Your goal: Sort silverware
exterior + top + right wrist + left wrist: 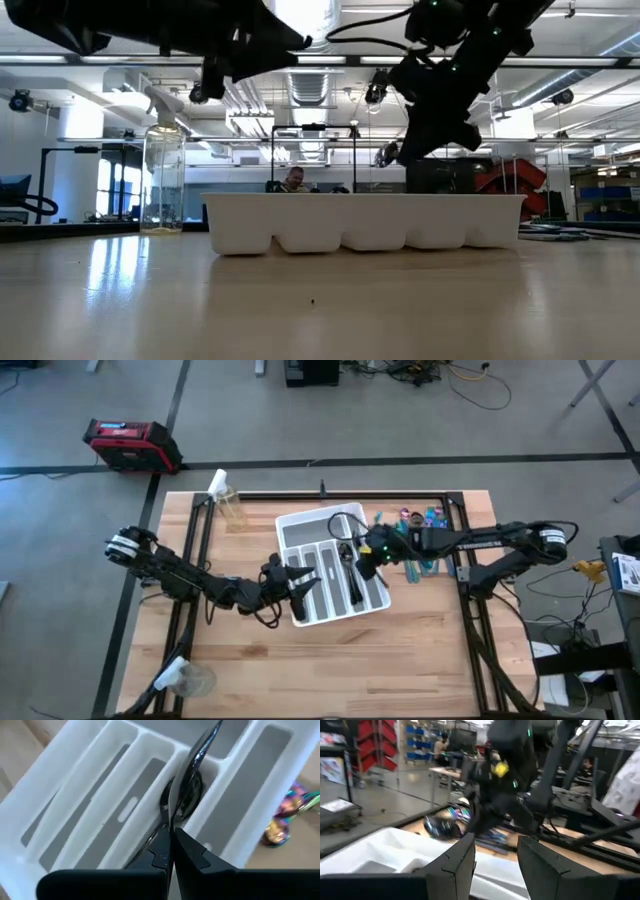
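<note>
Right tool: clenched on a slim dark metal spoon, held over the white plastic compartmented cutlery tray. The spoon's long axis runs straight out from the fingertips, roughly along the long slots, bowl end over a slot already holding dark pieces.

Left tool: released, empty, at the tray's near-left edge; the right arm is nearer the work.

Remaining iridescent teal-purple silverware lies on the wooden table just beyond the tray's right side.

Only the right wrist view shows the grip; the low view shows the tray wall, both arms above it and a bottle.
</note>
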{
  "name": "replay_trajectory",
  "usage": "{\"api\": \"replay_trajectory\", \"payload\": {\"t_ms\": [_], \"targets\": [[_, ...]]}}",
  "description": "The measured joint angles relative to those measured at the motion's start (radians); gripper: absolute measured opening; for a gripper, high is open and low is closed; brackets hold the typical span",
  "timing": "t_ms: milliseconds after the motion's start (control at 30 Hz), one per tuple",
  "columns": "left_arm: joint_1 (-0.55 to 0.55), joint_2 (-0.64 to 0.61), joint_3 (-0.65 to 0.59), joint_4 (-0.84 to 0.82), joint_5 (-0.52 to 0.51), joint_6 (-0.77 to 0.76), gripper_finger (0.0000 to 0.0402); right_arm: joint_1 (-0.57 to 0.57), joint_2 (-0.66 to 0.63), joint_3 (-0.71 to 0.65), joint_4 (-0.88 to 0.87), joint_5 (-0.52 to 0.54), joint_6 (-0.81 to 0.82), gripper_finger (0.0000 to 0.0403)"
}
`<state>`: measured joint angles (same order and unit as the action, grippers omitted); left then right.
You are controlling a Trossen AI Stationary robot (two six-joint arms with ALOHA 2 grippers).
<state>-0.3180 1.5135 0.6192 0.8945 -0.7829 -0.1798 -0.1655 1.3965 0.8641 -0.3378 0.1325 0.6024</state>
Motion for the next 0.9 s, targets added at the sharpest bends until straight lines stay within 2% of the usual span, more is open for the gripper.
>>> {"api": "replay_trajectory", "payload": {"t_ms": [100, 233, 300, 500, 600, 700, 900], "targets": [[0.000, -0.002, 0.036, -0.071, -0.039, 0.012, 0.0132, 0.022, 0.054, 0.036, 0.004, 0.003, 0.039, 0.0000], [-0.002, -0.013, 0.102, -0.290, -0.067, -0.015, 0.0132, 0.058, 0.131, 0.108, -0.031, 0.064, 0.081, 0.0000], [-0.002, -0.021, 0.145, -0.441, -0.067, -0.066, 0.0132, 0.080, 0.175, 0.156, -0.088, 0.118, 0.090, 0.0000], [-0.003, -0.043, 0.308, -1.034, -0.070, -0.301, 0.0132, 0.132, 0.311, 0.324, -0.298, 0.263, 0.161, 0.0000], [-0.005, -0.044, 0.367, -1.230, -0.073, -0.396, 0.0132, 0.144, 0.375, 0.371, -0.334, 0.287, 0.203, 0.0000], [-0.010, -0.054, 0.377, -1.308, -0.074, -0.429, 0.0132, 0.148, 0.443, 0.398, -0.338, 0.288, 0.225, 0.0000], [-0.015, -0.061, 0.375, -1.323, -0.073, -0.445, 0.0132, 0.132, 0.558, 0.445, -0.406, 0.323, 0.264, 0.0000]]}}
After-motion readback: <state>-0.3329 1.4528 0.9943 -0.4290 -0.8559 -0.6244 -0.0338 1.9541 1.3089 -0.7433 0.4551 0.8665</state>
